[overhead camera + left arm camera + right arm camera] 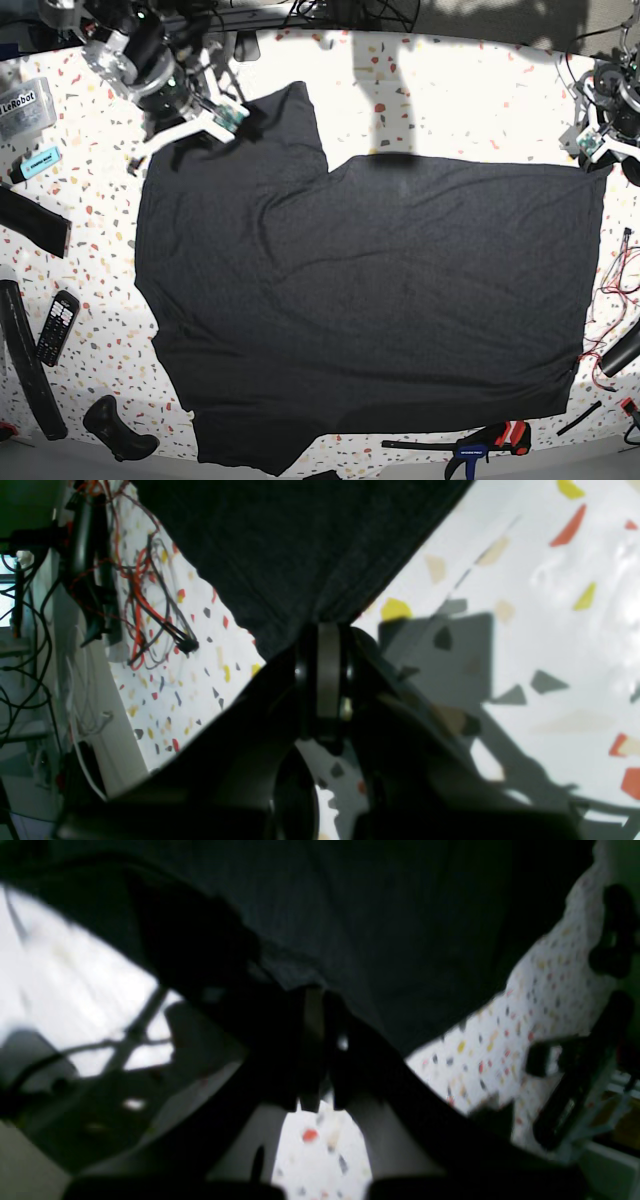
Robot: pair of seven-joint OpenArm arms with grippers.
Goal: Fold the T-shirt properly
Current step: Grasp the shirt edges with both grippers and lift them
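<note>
Charcoal fabric covers most of the speckled counter (450, 100): the T-shirt (370, 310) lies spread flat and plain side up, with one sleeve reaching toward the far left corner in the base view and the hem along that view's right side. At the far right corner of the shirt in that view, the left tool (325, 630) is pressed together on the cloth's edge, and the left wrist view shows the fabric drawn into a point between its jaws. At the sleeve on the opposite side, the right tool (317, 995) is likewise closed on a fold of the T-shirt, though the right wrist view is dim and blurred. Beyond the shirt, a remote control (57, 325) lies near the base view's left edge, a clamp (480, 445) sits by the near edge, and loose wires (605, 300) trail at the right.
</note>
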